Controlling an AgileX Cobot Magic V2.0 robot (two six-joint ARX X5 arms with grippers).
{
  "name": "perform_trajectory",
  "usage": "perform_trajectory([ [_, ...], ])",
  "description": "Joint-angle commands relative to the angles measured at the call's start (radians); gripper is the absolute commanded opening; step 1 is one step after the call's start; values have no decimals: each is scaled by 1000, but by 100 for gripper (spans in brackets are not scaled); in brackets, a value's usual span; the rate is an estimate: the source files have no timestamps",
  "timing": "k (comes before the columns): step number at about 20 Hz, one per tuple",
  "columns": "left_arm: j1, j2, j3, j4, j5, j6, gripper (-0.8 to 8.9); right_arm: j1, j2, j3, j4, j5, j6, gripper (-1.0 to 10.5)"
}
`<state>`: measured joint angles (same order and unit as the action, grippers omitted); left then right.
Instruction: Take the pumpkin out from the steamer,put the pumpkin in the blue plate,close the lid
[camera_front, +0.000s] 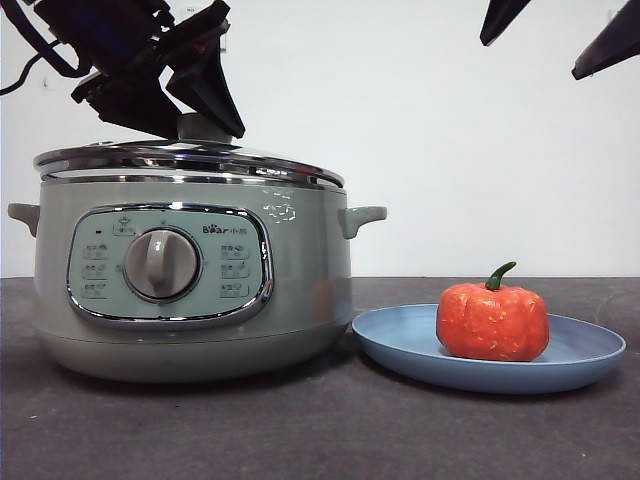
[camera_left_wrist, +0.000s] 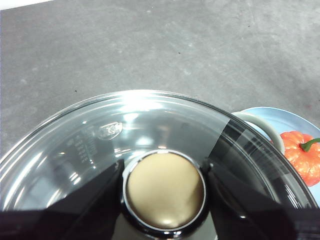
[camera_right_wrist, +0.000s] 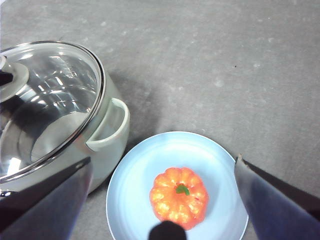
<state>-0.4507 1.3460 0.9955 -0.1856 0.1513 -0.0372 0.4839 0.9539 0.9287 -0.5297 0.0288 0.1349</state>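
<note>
Final step, closing: left gripper (camera_left_wrist: 165, 187) is clamping the knob of the chrome-rimmed glass lid (camera_front: 190, 160), tilted slightly, not yet seated on the sage-green steamer (camera_front: 190, 280) beneath it; right gripper (camera_right_wrist: 160, 200) is hovering wide open above the orange toy pumpkin (camera_right_wrist: 178, 200) in the light-blue plate (camera_right_wrist: 135, 180); next move probably calls for release, straight lift.

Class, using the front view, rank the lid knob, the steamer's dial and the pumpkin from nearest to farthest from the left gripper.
1. Lid knob: between the left gripper's jaws, atop the steamer.
2. Dial: below it, on the steamer's front panel.
3. Pumpkin: far across, on the blue plate.
</note>
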Motion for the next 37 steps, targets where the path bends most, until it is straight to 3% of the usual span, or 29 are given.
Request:
perform_trajectory([
  [1,-4,1,5,24,5,-11,-8,2,-1,-8,5,3,7,471],
  [16,-29,7,5,-11,-13,120,7,2,-2,-8,-31,2,25,471],
  [17,-29,7,5,-26,-14,119,64,2,-2,-8,-33,2,25,471],
  [19,-29,7,5,-41,-16,116,301,2,-2,-8,-33,2,25,471],
  [20,-28,7,5,-43,-17,116,363,2,-2,-8,-33,2,25,471],
  [23,-28,6,6,-39,-21,116,385,2,-2,-8,-33,2,25,471],
  [27,-28,-32,7,-55,-21,116,377,2,-2,-8,-34,2,23,469],
  [30,-28,-117,8,-138,-20,113,375,2,-2,-8,-33,3,-29,458],
  [31,-28,-153,8,-178,-20,106,371,2,-2,-8,-34,3,-45,390],
  [32,-28,-194,8,-223,-21,87,315,2,-6,-8,-34,3,-55,274],
  [34,-28,-275,7,-311,-21,91,-27,2,-32,-21,-23,4,-63,36],
  [35,-28,-315,7,-349,-23,93,-8,2,-60,-44,3,6,-72,-17],
  [37,-28,-390,0,-415,-44,93,-8,2,-143,-124,94,47,-76,-12],
])
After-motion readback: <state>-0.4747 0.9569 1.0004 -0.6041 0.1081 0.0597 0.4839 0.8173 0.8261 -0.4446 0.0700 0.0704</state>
